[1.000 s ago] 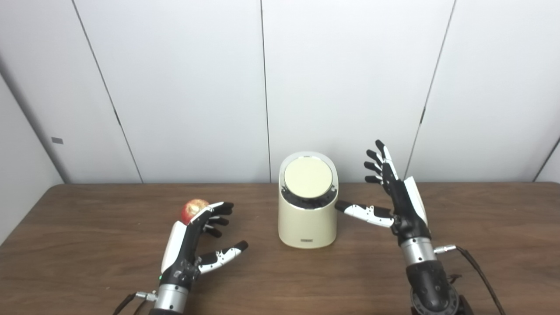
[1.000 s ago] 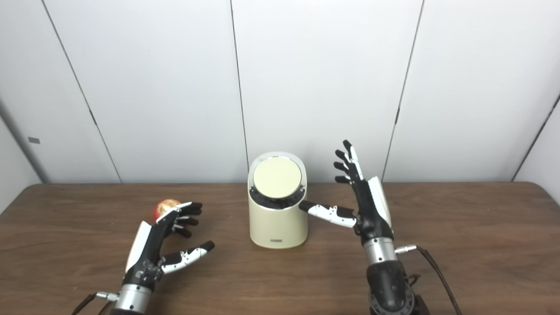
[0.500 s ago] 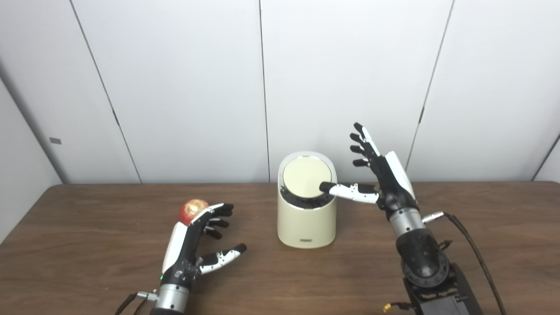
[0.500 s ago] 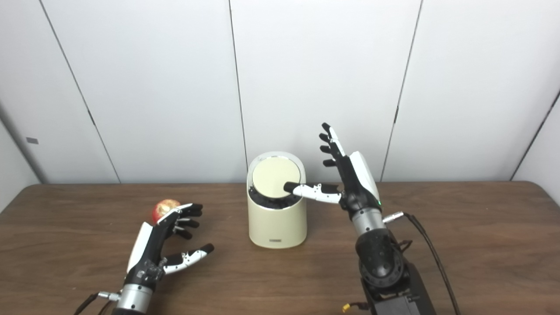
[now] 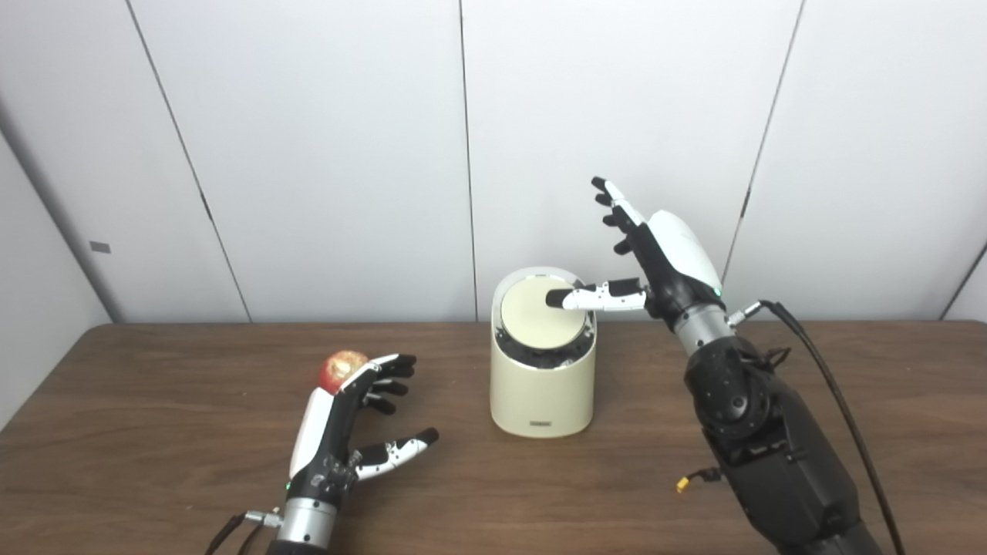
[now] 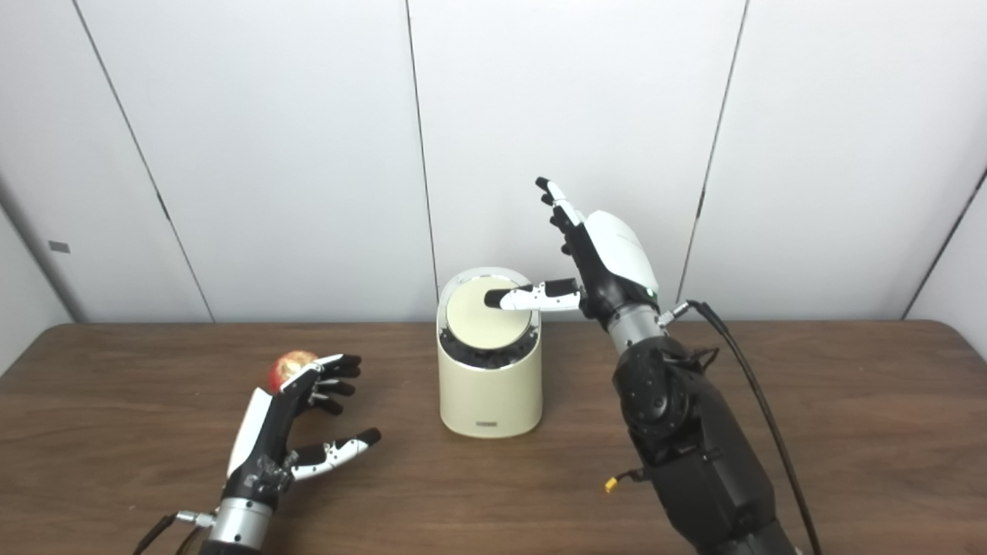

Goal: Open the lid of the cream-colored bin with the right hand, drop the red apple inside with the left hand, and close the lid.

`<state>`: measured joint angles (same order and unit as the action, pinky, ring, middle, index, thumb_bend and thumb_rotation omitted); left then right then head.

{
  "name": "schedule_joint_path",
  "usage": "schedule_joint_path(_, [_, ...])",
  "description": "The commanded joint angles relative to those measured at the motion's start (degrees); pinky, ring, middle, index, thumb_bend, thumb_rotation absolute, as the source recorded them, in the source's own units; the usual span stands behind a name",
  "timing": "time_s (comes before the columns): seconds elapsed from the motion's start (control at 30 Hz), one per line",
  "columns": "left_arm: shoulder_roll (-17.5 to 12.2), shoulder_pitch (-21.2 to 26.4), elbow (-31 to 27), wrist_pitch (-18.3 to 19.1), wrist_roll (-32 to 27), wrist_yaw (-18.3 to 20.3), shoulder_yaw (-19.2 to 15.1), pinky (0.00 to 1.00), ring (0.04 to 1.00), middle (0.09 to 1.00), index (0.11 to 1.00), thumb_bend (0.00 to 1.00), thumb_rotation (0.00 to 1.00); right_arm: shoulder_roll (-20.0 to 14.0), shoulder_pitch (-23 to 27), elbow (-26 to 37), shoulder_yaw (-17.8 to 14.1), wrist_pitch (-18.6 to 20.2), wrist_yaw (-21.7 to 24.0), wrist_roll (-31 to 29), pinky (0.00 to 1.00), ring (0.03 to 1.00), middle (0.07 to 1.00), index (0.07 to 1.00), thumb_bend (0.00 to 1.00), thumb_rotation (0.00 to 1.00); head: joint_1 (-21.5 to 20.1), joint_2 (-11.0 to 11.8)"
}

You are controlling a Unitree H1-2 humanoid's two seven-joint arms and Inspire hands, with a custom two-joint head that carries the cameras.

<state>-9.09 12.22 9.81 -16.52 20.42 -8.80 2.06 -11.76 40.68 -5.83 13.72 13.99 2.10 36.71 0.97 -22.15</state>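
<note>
Apple [image 5: 342,367] sits behind left hand [image 5: 339,432], beside bin [image 5: 541,378].

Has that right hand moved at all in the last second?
Yes. The right hand has risen and swung left toward the cream-colored bin; its thumb, earlier beside the bin's wall, now reaches over the lid.

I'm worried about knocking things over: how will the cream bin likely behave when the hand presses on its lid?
The cream bin stands upright on the table, taller than wide, so a sideways push up high might tip or slide it. Its smooth shell probably slips easily. The right hand has its thumb over the lid, so pressing straight down seems safer.
</note>
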Motion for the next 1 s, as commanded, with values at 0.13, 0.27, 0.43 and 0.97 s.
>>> schedule_joint_path(0.13, [-0.12, 2.08, -1.34, -1.47, 0.43, -1.06, -0.35, 0.59, 0.683, 0.743, 0.771, 0.68, 0.0, -1.66, 4.85, -0.73, 0.73, -1.64, -0.53, 2.66, 0.66, 0.883, 0.956, 0.962, 0.97, 0.39, 0.05, -0.05])
schedule_joint_path(0.27, [0.01, 2.14, -1.33, -1.89, 0.03, -1.01, -0.4, 0.56, 0.681, 0.747, 0.771, 0.68, 0.01, -2.05, 5.55, -2.17, 1.15, -2.28, -0.3, 3.0, 0.67, 0.884, 0.959, 0.952, 0.97, 0.38, 0.34, -0.04])
schedule_joint_path(0.43, [0.15, 1.98, -1.97, -1.52, -0.57, -0.51, -0.38, 0.54, 0.679, 0.75, 0.773, 0.69, 0.05, -1.92, 5.93, -4.15, 1.83, -3.66, -0.99, 3.46, 0.72, 0.884, 0.957, 0.94, 0.98, 0.4, 0.46, -0.2])
schedule_joint_path(0.97, [0.54, 1.89, -3.04, -0.61, -0.31, -0.19, -0.32, 0.54, 0.68, 0.747, 0.771, 0.69, 0.05, -0.79, 5.83, -2.6, 4.45, -0.99, 2.6, 6.16, 0.7, 0.858, 0.95, 0.945, 0.96, 0.4, 0.76, -1.15])
